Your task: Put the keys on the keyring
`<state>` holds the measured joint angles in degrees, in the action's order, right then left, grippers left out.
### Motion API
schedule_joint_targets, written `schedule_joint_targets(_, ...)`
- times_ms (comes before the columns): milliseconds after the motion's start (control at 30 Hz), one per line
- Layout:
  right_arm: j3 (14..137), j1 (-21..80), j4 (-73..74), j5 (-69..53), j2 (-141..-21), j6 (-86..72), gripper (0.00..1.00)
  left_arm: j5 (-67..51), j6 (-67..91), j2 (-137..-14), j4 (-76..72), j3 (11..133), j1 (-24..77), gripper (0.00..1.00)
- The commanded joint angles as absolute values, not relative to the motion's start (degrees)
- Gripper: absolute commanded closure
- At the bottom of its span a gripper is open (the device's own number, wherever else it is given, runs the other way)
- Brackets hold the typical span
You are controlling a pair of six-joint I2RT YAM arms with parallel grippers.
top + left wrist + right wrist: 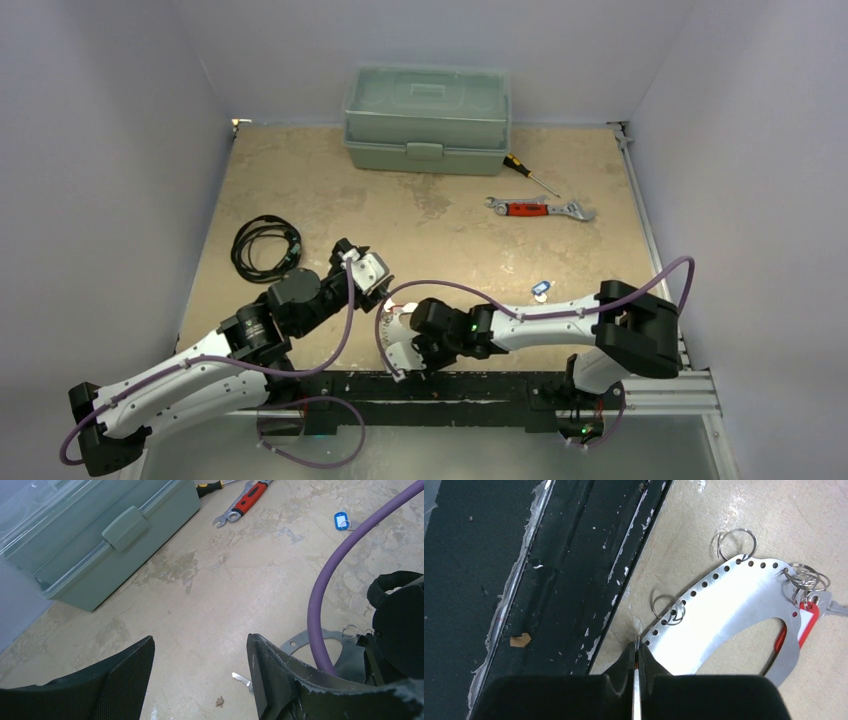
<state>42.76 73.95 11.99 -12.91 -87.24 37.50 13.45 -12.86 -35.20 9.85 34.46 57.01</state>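
Silver keyring (734, 605), a flat perforated plate with an oval cut-out, is lying on the beige worktop (420, 230) close to the near edge, right beside the black edge strip (549, 580). Small split rings (736, 542) are hanging from holes along its rim.

Right gripper (636, 647) is pointing down at the plate's narrow end with its fingers clenched tight together. A thin bright sliver is showing between them. I cannot tell whether the plate's edge is caught there or only touching.

Red-tagged key (806, 620) is sitting at the plate's far end, linked to a rim hole through a cluster of rings, with its tag partly tucked under the plate.

Blue-tagged key (540, 290) is lying loose on the worktop, well apart from the keyring, beyond the right forearm.

Left gripper (200, 680) is hovering over bare worktop just beside the keyring, fingers spread wide and grasping nothing. A purple cable (325, 590) is arching across its view, over the plate.

Further back, a green toolbox (427, 120) is standing closed at the far wall. A red-handled wrench (540, 208) and a screwdriver (525, 170) are lying to its right. A coiled black cable (265, 247) is resting at the left.
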Motion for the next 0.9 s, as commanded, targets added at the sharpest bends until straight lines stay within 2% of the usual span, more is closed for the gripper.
schedule_joint_targets(0, 43.6, 74.2, 9.0, -13.2, -81.5, 36.7, 1.0, 12.5, -13.1, -34.2, 7.7, 34.4, 56.7, 0.34)
schedule_joint_targets(200, 35.6, 74.2, -7.8, -16.4, -64.8, 34.1, 1.0, 7.8, -12.8, -30.7, 8.3, 35.9, 56.7, 0.34)
schedule_joint_targets(333, 25.8, 74.2, -25.7, -15.2, -53.7, 30.7, 1.0, 0.6, -12.7, -27.7, 7.9, 37.4, 56.7, 0.34)
schedule_joint_targets(467, 18.5, 74.1, -46.0, -12.6, -48.1, 23.7, 1.0, -7.5, -10.2, -26.7, 8.3, 40.7, 56.7, 0.36)
schedule_joint_targets(600, 13.4, 74.1, -66.4, -10.4, -49.6, 17.0, 1.0, -17.7, -7.4, -27.0, 7.5, 41.9, 56.7, 0.38)
schedule_joint_targets(767, 8.8, 74.1, -98.0, -9.6, -57.4, 3.7, 1.0, -25.1, -4.2, -28.1, 4.9, 40.4, 56.7, 0.41)
schedule_joint_targets(867, 8.5, 74.1, -107.0, -9.3, -60.7, -1.2, 1.0, -29.1, -4.1, -28.8, 5.6, 40.6, 56.7, 0.41)
